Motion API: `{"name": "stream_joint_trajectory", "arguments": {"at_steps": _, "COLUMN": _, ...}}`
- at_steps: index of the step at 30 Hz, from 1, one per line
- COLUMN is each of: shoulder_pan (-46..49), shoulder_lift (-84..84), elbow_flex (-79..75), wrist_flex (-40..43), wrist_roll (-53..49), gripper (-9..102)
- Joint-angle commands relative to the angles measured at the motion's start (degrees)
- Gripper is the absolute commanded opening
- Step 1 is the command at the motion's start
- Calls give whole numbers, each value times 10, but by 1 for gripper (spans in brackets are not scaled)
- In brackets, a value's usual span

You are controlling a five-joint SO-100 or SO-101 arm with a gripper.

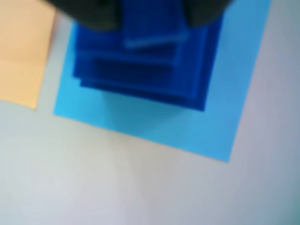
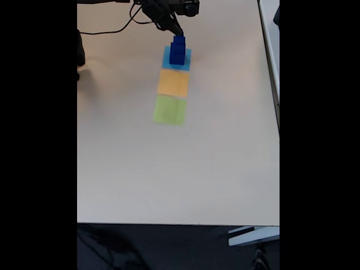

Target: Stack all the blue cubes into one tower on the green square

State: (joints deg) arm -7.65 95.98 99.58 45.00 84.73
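Observation:
Several blue cubes (image 1: 140, 70) stand stacked as a stepped tower (image 2: 178, 52) on the flat light-blue square (image 1: 187, 126), at the top of the fixed view. My gripper (image 1: 152, 14) comes down from the top edge of the blurred wrist view. Its dark fingers (image 1: 84, 14) press against both sides of the smallest, topmost cube (image 1: 154, 28), so it is shut on that cube. In the fixed view the gripper (image 2: 176, 32) sits right on the tower's top. The green square (image 2: 170, 109) lies bare, two squares below the tower.
An orange square (image 2: 173, 82) lies between the light-blue square (image 2: 185, 64) and the green one, and shows at the wrist view's left edge (image 1: 23, 47). A black cable (image 2: 112, 31) runs along the table's top left. The table's right edge (image 2: 278, 112) is far off.

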Motion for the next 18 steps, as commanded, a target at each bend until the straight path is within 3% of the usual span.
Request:
{"name": "stream_joint_trajectory", "arguments": {"at_steps": 1, "shoulder_pan": 8, "shoulder_lift": 2, "elbow_flex": -40, "wrist_flex": -8, "wrist_roll": -22, "gripper": 0}}
{"name": "stream_joint_trajectory", "arguments": {"at_steps": 12, "shoulder_pan": 21, "shoulder_lift": -23, "elbow_flex": -179, "wrist_flex": 16, "wrist_roll": -105, "gripper": 0}}
{"name": "stream_joint_trajectory", "arguments": {"at_steps": 18, "shoulder_pan": 52, "shoulder_lift": -5, "elbow_flex": -166, "wrist_flex": 41, "wrist_roll": -109, "gripper": 0}}
